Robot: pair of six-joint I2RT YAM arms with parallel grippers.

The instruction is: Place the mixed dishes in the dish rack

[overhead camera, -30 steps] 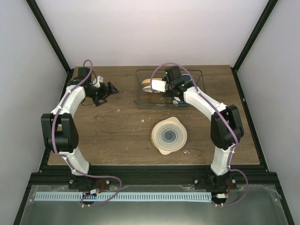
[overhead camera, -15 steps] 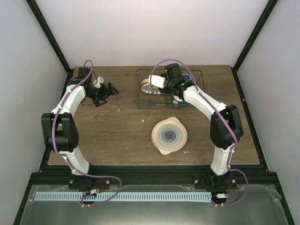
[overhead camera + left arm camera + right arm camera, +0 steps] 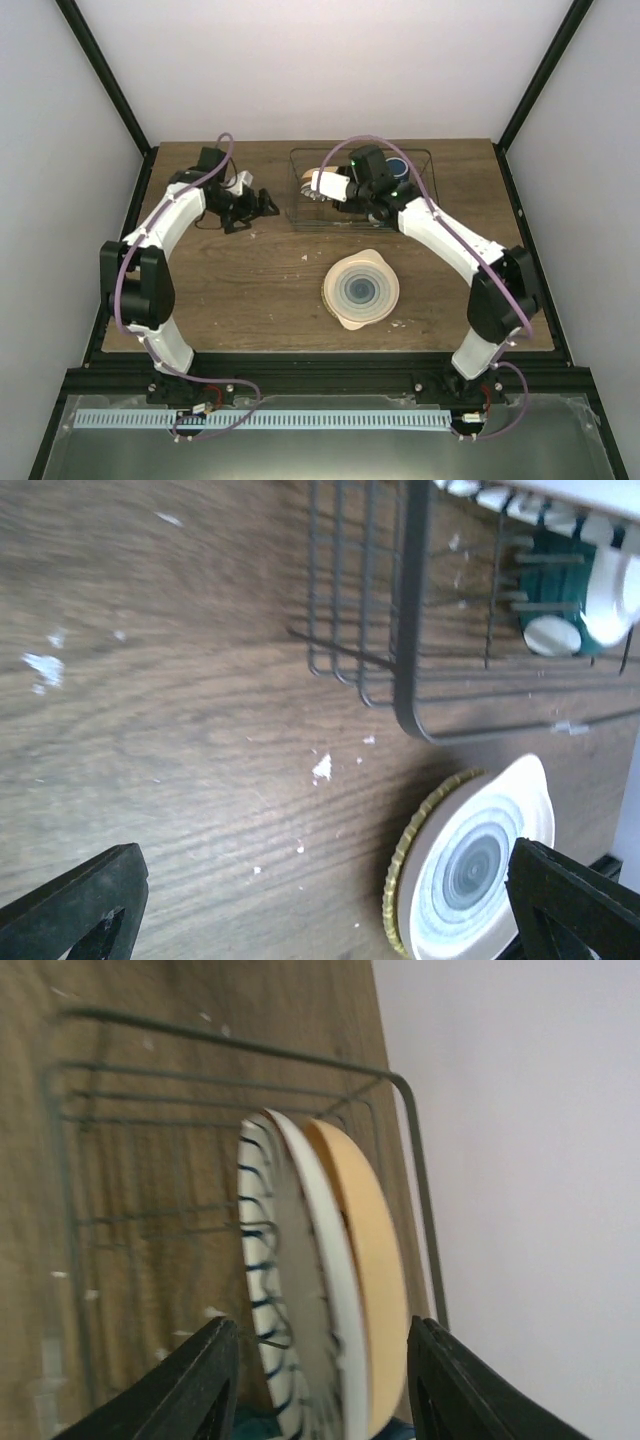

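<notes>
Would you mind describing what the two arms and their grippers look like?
Both the left arm and right arm have white rounded links with bulky black joints. A thin purple cable loops loosely along each. The gripper fingers are plain matte black wedges; I see no markings.

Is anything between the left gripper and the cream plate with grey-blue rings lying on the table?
Nothing visible does. Only bare wooden table separates the left gripper from the cream grey-blue-ringed plate; the dark wire dish rack stands aside.
</notes>
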